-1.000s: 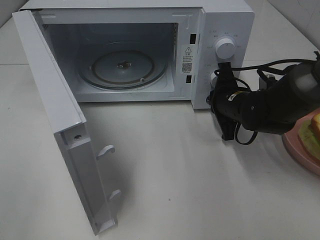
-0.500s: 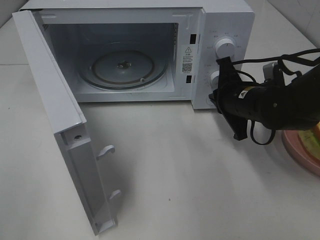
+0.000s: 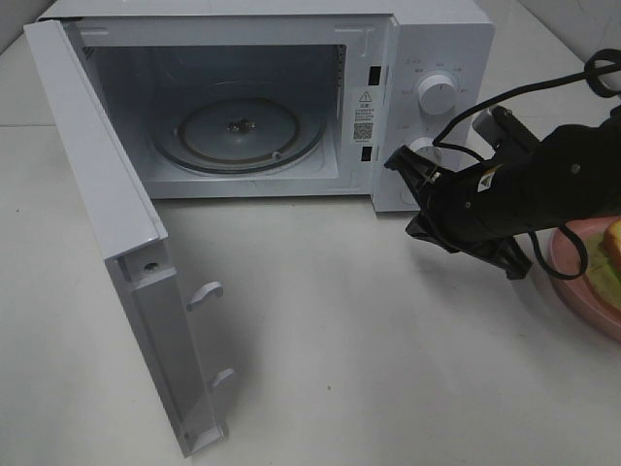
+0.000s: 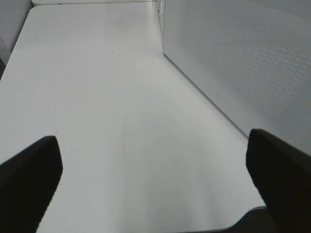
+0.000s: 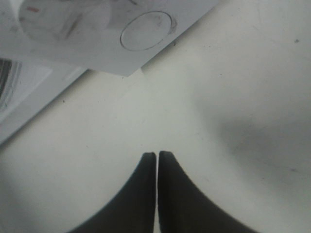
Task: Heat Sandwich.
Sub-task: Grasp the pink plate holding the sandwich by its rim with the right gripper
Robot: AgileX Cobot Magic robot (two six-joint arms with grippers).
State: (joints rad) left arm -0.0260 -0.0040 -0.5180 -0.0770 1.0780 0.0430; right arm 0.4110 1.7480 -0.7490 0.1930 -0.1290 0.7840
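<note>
White microwave (image 3: 456, 39) sits at the back of the table (image 3: 388, 369), door (image 3: 97, 194) swung wide open toward the left side of the exterior view, with its two latch hooks showing on the inner edge. The cavity holds only the round glass turntable (image 3: 238, 131). Control panel on the microwave's right has an upper knob (image 3: 438, 94) and a lower knob (image 3: 422, 148), the lower one partly covered by the black right gripper. The right gripper (image 5: 156, 155) is just in front of the panel's lower corner, low over the table and holding nothing; its fingers (image 5: 146, 194) are pressed together with only a hairline gap. The right wrist view also shows the microwave's bottom corner and a knob outline close by. The black right arm (image 3: 543, 184) reaches in from the right edge. The sandwich (image 3: 611, 248) lies on the pink plate (image 3: 572, 282) at the far right of the table, well apart from the microwave opening — yellow bread with green filling, partly cut off by the frame edge and partly hidden behind the arm. The left gripper (image 4: 155, 179) is not in the exterior view; in its wrist view the fingers (image 4: 29, 179) stand wide apart with bare table between them and a white dotted panel (image 4: 243, 63) off to one side — can't tell which face of the microwave it is.
</note>
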